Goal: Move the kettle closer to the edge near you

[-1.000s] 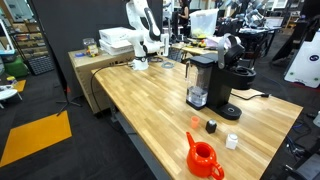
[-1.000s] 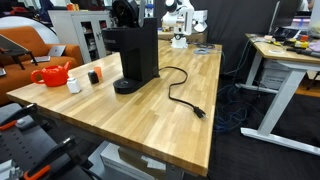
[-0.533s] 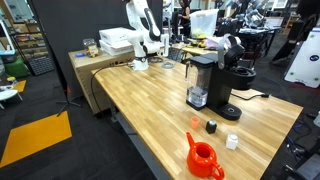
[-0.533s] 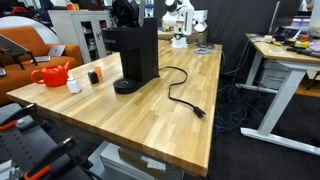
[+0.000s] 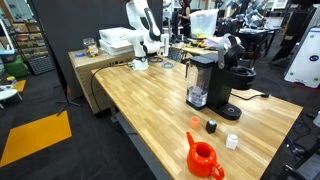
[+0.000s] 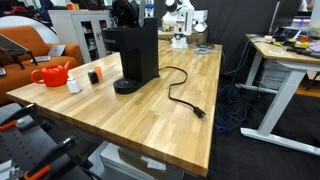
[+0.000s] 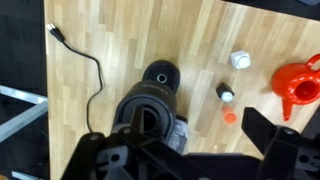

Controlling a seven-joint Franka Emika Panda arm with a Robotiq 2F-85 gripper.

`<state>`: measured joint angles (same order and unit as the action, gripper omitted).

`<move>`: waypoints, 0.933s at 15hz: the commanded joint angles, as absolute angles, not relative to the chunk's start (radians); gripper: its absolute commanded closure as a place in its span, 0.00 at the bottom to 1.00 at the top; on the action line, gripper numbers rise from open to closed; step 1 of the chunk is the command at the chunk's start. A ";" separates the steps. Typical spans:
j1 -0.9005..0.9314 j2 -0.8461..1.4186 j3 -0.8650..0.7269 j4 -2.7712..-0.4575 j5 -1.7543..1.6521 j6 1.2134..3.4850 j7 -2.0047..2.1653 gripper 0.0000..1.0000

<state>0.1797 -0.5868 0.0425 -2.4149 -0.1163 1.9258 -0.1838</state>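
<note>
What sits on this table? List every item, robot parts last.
kettle: one, orange-red, near a table corner
coffee maker: one, black, mid-table
power cord: one, black, trailing across the wood
white cap: one, white, between kettle and coffee maker
black cap: one, black, beside the white cap
table: one, light wood
arm: one, white, far end of the table
pincer: one, black, open, wrist view
</note>
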 commanded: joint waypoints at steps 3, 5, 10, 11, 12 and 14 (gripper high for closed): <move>0.215 -0.622 0.064 -2.421 -0.075 1.917 -0.227 0.00; 0.217 -0.627 0.063 -2.426 -0.076 1.917 -0.235 0.00; 0.224 -0.618 0.044 -2.420 -0.033 1.916 -0.241 0.00; 0.235 -0.616 0.040 -2.418 -0.007 1.917 -0.252 0.00; 0.245 -0.613 0.050 -2.417 0.010 1.918 -0.254 0.00; 0.264 -0.608 0.079 -2.422 0.024 1.923 -0.257 0.00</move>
<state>0.2463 -0.6230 0.0562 -2.4303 -0.0060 1.9213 -0.2350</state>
